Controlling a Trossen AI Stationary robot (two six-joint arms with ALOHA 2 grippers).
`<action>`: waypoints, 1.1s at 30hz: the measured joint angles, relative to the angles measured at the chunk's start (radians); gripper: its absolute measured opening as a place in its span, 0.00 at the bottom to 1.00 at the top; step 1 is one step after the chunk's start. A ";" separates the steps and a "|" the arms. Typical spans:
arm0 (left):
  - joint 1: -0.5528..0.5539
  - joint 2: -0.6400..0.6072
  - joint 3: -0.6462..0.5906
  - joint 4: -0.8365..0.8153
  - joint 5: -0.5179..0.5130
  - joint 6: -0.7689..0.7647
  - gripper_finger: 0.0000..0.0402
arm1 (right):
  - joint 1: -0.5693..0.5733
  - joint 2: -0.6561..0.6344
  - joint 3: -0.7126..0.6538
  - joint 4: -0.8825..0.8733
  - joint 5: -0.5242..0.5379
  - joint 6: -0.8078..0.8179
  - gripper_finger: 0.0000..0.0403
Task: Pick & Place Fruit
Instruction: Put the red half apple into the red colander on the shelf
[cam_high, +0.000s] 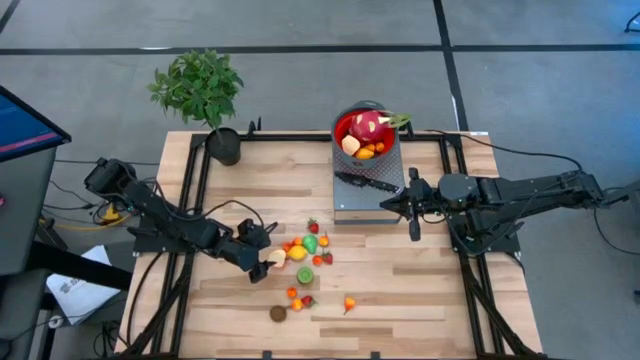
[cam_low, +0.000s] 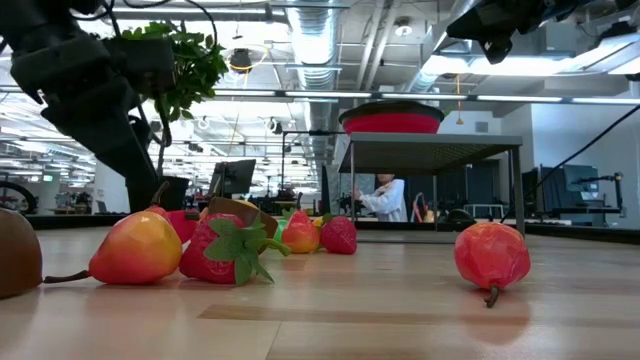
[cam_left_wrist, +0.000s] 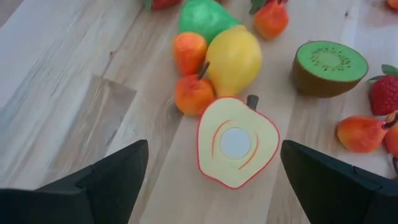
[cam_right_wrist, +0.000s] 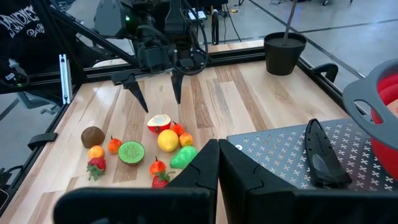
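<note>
Yellow apple half (cam_left_wrist: 237, 149) lies low in the frame – right between the left gripper's (cam_left_wrist: 214, 177) wide-open fingers; right gripper (cam_right_wrist: 217, 163) clenched, empty.

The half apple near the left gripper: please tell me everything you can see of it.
The half apple is a toy, plastic-looking, lying cut face up on the wooden table. The face is pale yellow with a red rim, orange curves and a round grey-white disc in the middle; a dark stem shows. The open left gripper hovers around it without touching.
</note>
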 joint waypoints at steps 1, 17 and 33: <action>0.000 0.000 -0.006 0.010 0.000 -0.001 0.90 | 0.000 0.000 0.000 0.000 0.000 0.000 0.01; 0.000 0.155 -0.019 0.221 0.003 0.025 0.90 | 0.000 0.000 0.000 -0.012 0.000 0.000 0.01; 0.000 0.204 -0.019 0.240 0.018 -0.004 0.90 | 0.000 0.000 0.000 -0.016 0.000 0.000 0.01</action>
